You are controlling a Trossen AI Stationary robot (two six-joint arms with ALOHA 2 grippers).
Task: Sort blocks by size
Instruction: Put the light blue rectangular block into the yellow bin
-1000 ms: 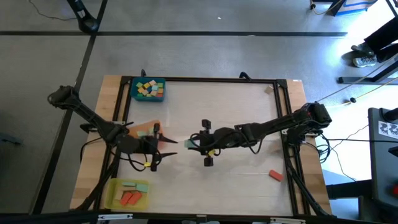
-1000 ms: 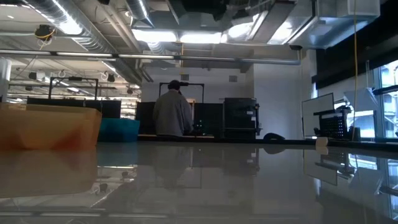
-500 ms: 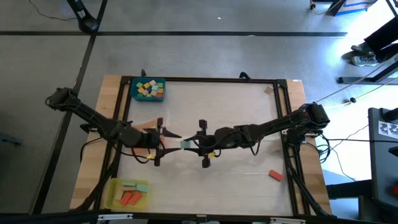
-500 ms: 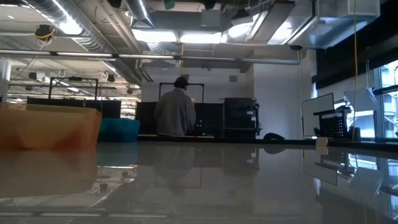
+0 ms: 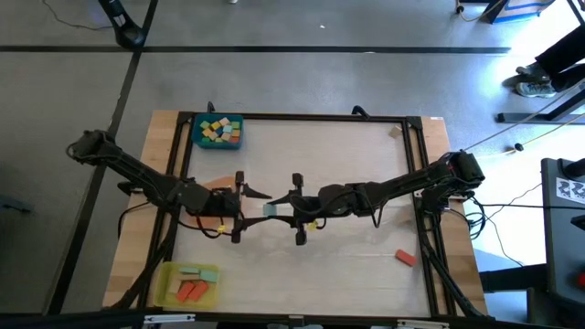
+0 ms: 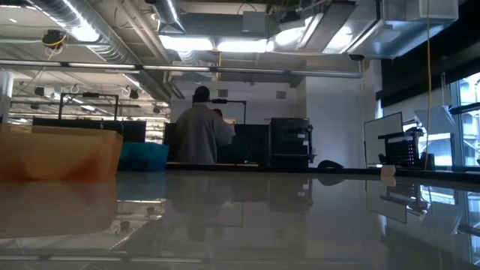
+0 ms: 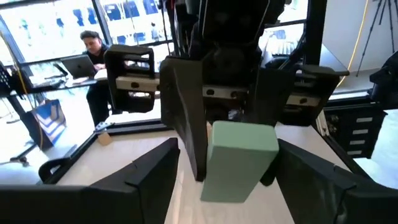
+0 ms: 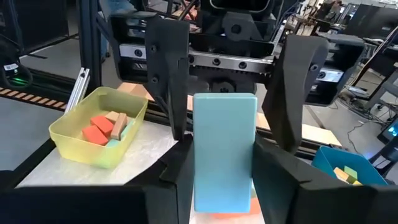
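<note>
1 teal-green block [image 8: 224, 149] sat clamped in the right gripper [image 5: 279, 208], between the left gripper's [image 5: 253, 206] 2 spread fingers; only the high view showed 3 trays [image 5: 219, 132]

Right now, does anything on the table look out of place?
A lone red block lies near the table's right edge, far from the trays. A teal-green block is mid-air, held by the right claw between the left claw's open fingers.

High view: straight down, far, whole counter [image 5: 347, 164] in frame. Low view: counter-top level, facing the room behind. Wrist views: close, facing each other across counter centre; both share one teal block [image 7: 239, 158], at 7 o'clock of high-view centre.
</note>
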